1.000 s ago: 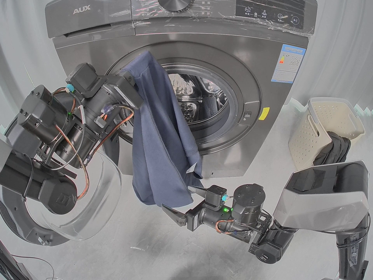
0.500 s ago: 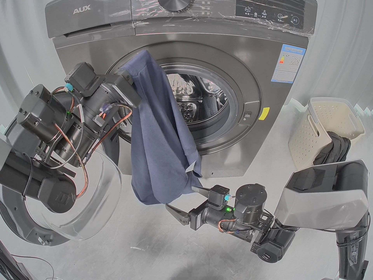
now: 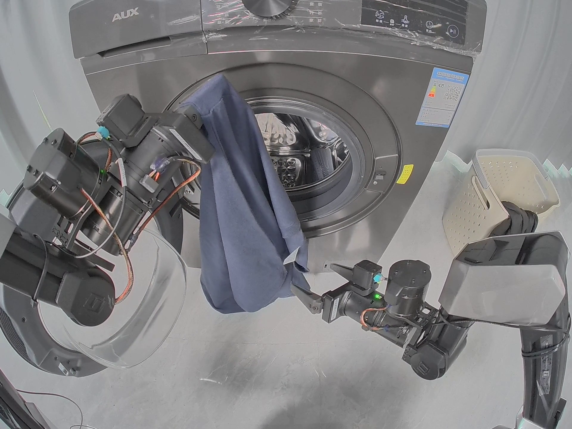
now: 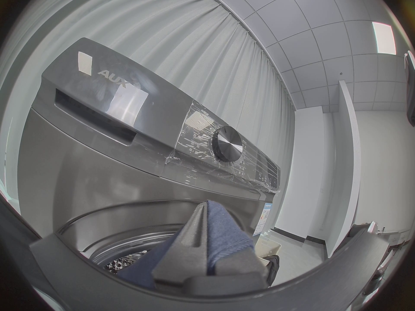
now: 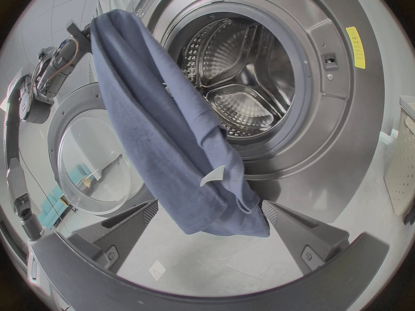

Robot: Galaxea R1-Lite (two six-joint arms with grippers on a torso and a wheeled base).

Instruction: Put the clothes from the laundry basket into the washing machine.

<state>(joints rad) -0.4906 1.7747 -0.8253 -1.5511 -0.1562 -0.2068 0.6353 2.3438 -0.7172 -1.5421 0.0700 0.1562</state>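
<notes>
A blue garment [image 3: 238, 210] hangs in front of the left half of the washing machine's [image 3: 369, 96] round opening [image 3: 310, 156]. My left gripper [image 3: 199, 111] is shut on its top end, by the upper left of the opening; the cloth [image 4: 225, 238] shows pinched in the left gripper [image 4: 216, 242]. My right gripper [image 3: 314, 281] is open at the garment's lower right corner. In the right wrist view the garment's [image 5: 173, 130] lower end hangs between the spread fingers of the right gripper [image 5: 207, 214], close to one finger [image 5: 276, 217]. The drum [image 5: 242, 83] looks bare.
The washer's glass door [image 3: 137, 305] stands swung open at lower left, beneath my left arm. A cream laundry basket [image 3: 512, 180] sits on the floor to the washer's right, with dark clothing [image 3: 521, 215] draped over its front rim. Grey floor lies before the machine.
My right gripper has moved right and closer to the washer, and now sits at the garment's lower right corner. The left gripper has shifted slightly, still holding the garment.
</notes>
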